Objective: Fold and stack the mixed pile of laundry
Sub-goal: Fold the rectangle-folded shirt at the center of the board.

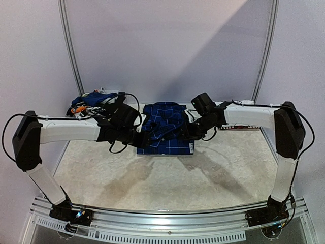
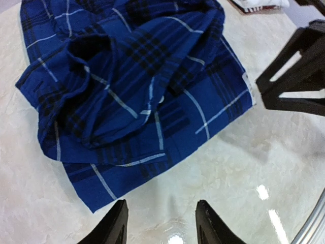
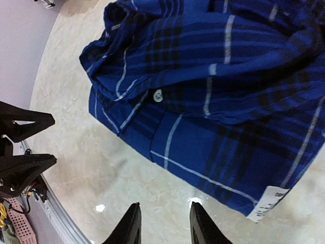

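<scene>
Both arms elbows-up, forearms near level, reaching inward to the plaid shirt (image 1: 165, 131), which lies folded toward the far middle of the table (image 1: 167, 173). At its left edge, left gripper (image 2: 161, 223); at its right edge, right gripper (image 3: 163, 223). Each has fingers parted, nothing between them, over bare tabletop. Rest of laundry pile (image 1: 94, 100) heaped far-left

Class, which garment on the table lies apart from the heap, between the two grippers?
The blue-and-black plaid shirt, lying alone between the left gripper and right gripper; other garments sit heaped at the far left corner.
</scene>
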Tool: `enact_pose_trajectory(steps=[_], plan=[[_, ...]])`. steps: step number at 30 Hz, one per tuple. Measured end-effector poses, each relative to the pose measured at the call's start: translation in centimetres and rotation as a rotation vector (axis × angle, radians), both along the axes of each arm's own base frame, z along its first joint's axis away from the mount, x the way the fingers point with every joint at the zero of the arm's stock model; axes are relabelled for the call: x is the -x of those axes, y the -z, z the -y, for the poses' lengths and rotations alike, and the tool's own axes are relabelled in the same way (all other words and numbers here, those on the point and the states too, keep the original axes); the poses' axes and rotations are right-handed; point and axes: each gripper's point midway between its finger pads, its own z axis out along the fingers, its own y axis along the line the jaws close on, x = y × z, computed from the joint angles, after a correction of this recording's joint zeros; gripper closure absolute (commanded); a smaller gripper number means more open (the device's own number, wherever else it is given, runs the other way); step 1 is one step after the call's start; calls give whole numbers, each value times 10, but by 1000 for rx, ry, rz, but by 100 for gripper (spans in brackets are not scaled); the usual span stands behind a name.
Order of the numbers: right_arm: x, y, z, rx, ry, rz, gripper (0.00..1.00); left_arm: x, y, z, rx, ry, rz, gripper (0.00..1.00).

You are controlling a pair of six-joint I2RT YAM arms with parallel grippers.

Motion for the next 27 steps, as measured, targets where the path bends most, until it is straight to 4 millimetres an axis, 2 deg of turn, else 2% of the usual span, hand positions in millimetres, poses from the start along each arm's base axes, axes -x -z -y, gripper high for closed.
enact_pose_trajectory(steps=[3,6,12,16,23,27], plan=[[3,6,-13,-2,-22,1,73,7,0,8,5,27,-4,58],[-6,19,-17,7,-16,-5,74,9,5,9,-2,34,-13,59],[-16,42,-21,31,-8,-27,74,11,33,8,-63,50,-59,60],[-29,40,-27,30,1,-6,74,11,48,7,-97,53,-83,60],[-59,33,-40,15,24,46,74,9,49,4,-113,43,-74,60],[-79,35,-41,9,48,63,74,10,51,2,-119,40,-76,61]])
